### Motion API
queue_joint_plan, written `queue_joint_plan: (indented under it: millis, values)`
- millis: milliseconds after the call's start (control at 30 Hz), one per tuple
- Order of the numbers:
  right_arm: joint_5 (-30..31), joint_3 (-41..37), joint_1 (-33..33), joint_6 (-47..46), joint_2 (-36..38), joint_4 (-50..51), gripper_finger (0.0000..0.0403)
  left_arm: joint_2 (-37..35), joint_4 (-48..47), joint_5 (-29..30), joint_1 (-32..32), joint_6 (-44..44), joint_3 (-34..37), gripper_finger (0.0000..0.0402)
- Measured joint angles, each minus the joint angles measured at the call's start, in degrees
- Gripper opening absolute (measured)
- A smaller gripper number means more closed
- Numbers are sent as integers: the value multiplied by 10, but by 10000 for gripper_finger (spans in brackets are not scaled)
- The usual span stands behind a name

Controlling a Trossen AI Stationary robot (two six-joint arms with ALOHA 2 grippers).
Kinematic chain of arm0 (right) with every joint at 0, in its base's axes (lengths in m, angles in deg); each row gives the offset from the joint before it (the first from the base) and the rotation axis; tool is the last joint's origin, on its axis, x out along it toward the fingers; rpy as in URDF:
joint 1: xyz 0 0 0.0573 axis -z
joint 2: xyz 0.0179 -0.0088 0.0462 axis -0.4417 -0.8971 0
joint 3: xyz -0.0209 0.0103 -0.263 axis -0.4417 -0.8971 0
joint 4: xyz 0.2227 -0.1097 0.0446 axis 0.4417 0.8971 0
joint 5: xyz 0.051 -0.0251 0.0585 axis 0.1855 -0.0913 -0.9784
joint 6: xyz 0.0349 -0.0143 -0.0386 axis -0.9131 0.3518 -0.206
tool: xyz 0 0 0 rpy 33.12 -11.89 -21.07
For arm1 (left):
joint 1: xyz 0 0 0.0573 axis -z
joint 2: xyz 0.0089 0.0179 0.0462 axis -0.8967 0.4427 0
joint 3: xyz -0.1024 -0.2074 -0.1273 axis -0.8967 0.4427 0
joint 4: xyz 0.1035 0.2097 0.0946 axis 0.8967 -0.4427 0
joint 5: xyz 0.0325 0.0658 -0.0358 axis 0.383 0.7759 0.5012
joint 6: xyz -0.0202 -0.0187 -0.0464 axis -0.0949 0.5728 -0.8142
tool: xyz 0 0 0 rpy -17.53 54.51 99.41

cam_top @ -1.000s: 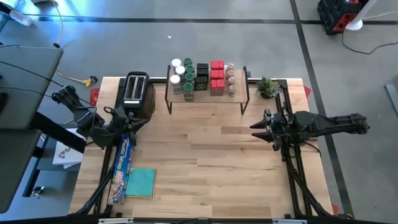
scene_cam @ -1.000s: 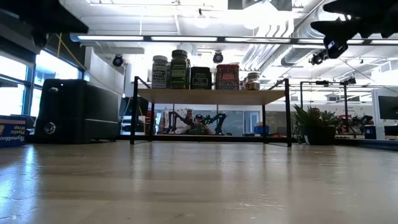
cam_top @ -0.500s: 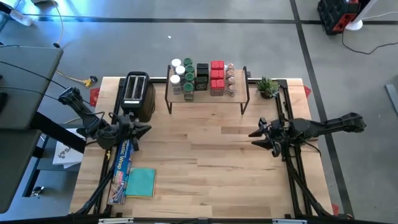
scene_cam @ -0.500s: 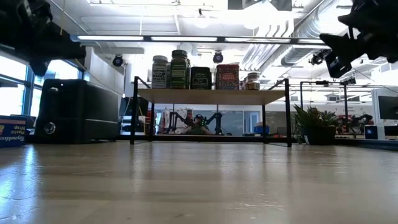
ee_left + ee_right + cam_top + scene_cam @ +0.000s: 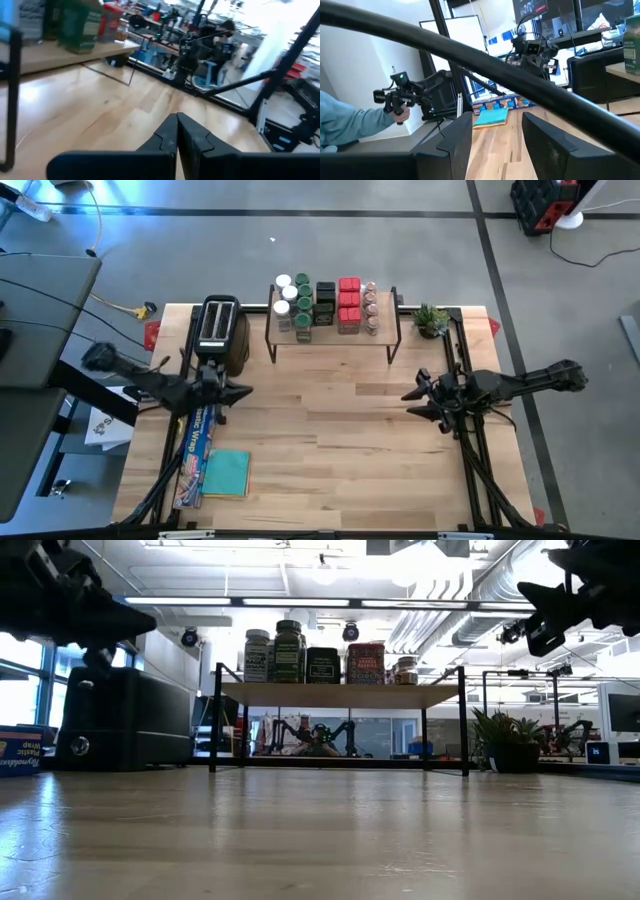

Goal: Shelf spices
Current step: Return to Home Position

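The spices (image 5: 325, 305), white-lidded and green-lidded jars, black boxes, red tins and small clear jars, stand in rows on the wooden shelf (image 5: 332, 330) at the table's far side; they also show in the low view (image 5: 320, 652). My left gripper (image 5: 245, 391) hangs shut and empty above the table's left part, near the toaster; its fingers show closed in the left wrist view (image 5: 177, 131). My right gripper (image 5: 407, 397) hangs open and empty above the table's right part, its fingers apart in the right wrist view (image 5: 492, 132).
A black toaster (image 5: 219, 330) stands left of the shelf. A long blue plastic wrap box (image 5: 195, 445) and a teal cloth (image 5: 226, 473) lie at the near left. A small green plant (image 5: 432, 319) stands right of the shelf. A person's sleeve (image 5: 345, 132) shows beyond the table.
My left gripper has dropped a little, staying near the toaster, turning to point toward the right edge. My right gripper has dropped slightly toward the near edge and stays open.
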Motion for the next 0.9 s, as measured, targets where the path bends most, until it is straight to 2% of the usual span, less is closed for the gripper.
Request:
queue_joint_plan:
  millis: [133, 267, 400, 700, 900]
  values:
    - [-10, 0, 0, 1, 0, 19, 167, -32, -2, -142, -99, 37, 0, 0]
    - [-18, 0, 0, 11, 0, 29, 167, -60, -13, -210, -162, 76, 0, 0]
    - [-22, 0, 0, 17, 0, 77, 167, -69, -42, -220, -184, 111, 0, 0]
    - [0, 0, 0, -15, 0, 199, 167, -65, -61, -217, -189, 82, 0, 0]
    - [1, 0, 0, -45, -2, 204, 167, -65, -61, -217, -189, 80, 0, 1]
